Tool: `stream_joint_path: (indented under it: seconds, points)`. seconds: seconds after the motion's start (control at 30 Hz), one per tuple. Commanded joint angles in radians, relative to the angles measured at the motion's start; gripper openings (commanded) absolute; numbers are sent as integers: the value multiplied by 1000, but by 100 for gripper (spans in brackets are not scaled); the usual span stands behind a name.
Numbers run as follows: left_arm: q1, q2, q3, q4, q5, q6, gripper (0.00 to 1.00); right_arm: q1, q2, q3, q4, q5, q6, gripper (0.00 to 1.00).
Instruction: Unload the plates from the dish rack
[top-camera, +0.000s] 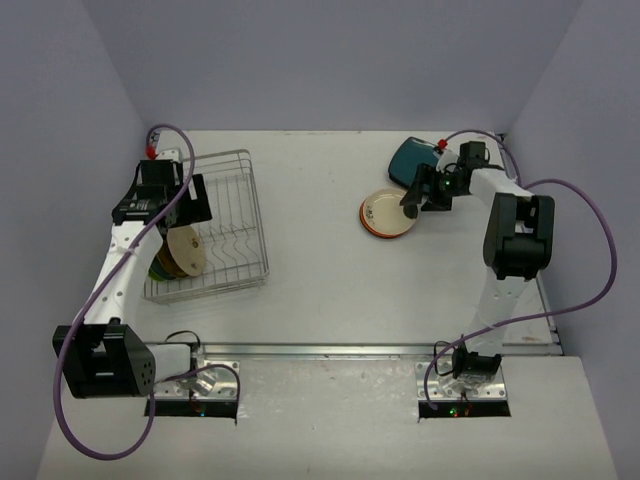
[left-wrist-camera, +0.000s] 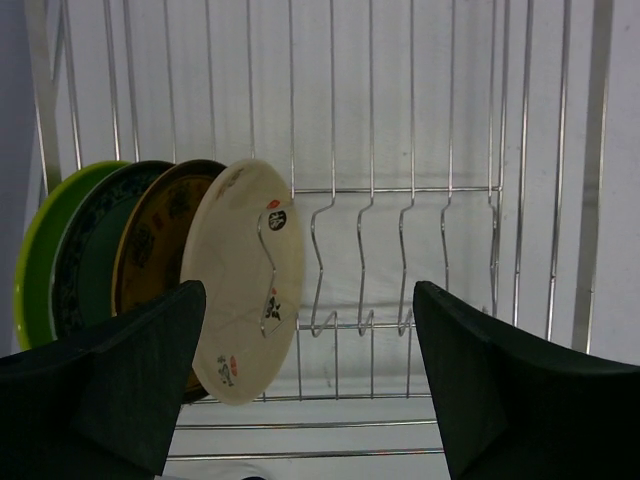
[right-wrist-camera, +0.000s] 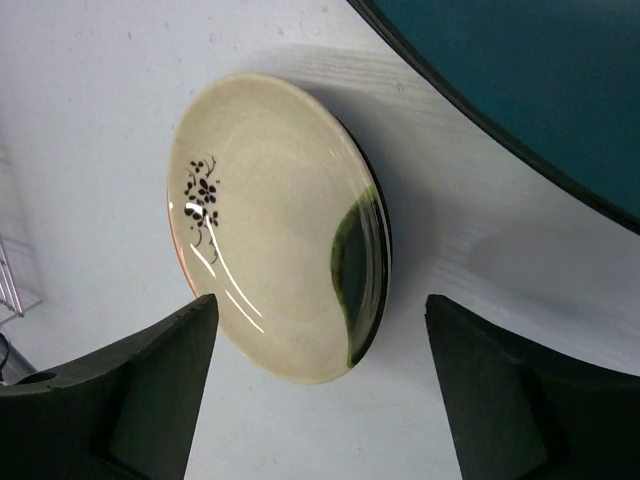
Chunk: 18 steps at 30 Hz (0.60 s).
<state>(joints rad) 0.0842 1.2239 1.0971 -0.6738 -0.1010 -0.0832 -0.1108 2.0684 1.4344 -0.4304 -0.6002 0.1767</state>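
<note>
**Top view.** The dish rack (top-camera: 215, 225) sits at the left of the tabletop (top-camera: 320, 290), in front of the left arm. The plates (top-camera: 183, 252) stand on edge at its near end. The wavy wires keep them upright and apart, so each can be taken singly. The left hand (top-camera: 193, 203) hangs over the rack just beyond the plates, and its body hides part of the wires. The right hand (top-camera: 415, 197) hovers over a cream plate (top-camera: 388, 214) lying flat at far right, near a teal plate (top-camera: 410, 158) that the arm partly covers. I judge this the set-down area.

**Left wrist view.** The left hand is spread wide and empty, aimed into the rack. I count four plates: a green plate (left-wrist-camera: 38, 250), a dark patterned plate (left-wrist-camera: 88, 250), a brown plate (left-wrist-camera: 150, 235) and a pale plate (left-wrist-camera: 245, 280) next to the free slots. Each overlaps the next, so only the pale one shows most of its face. One finger (left-wrist-camera: 120, 390) hides their lower rims.

**Right wrist view.** The right hand is spread wide and holds nothing, with the cream plate below, between its fingers. Dark and orange edges show under the rim. I cannot tell whether another plate lies beneath. The frame corner cuts off the teal plate.
</note>
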Motion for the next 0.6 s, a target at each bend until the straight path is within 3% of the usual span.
stream_joint_path:
  seconds: [0.0,0.13,0.4,0.57]
  points:
    - [8,-47,-3,-15,-98,39,77,2,-64,34,-1,47,-41,97]
    - [8,-62,-23,-8,-155,57,63,3,-129,10,30,82,-48,99]
    - [8,-15,-37,-10,-268,77,62,13,-227,-35,54,105,-71,99]
    - [8,29,-43,-5,-264,79,63,37,-284,-77,80,136,-110,99]
